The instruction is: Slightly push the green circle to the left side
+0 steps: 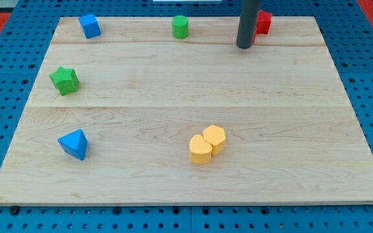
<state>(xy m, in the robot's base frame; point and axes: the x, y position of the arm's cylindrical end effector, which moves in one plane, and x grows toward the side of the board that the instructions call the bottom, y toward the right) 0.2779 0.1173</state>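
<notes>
Camera view: tip (244, 46) beside red block (263, 22).

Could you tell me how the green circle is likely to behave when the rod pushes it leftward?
The green circle stands upright as a short cylinder on smooth wood, so it will probably slide, not tip. Its round wall may let it slip sideways off my tip, which sits at its right, apart from it, beside the red block.

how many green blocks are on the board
2: the green circle stands near the view's top edge, left of my tip; the green star sits near the view's left edge. No others show.
</notes>
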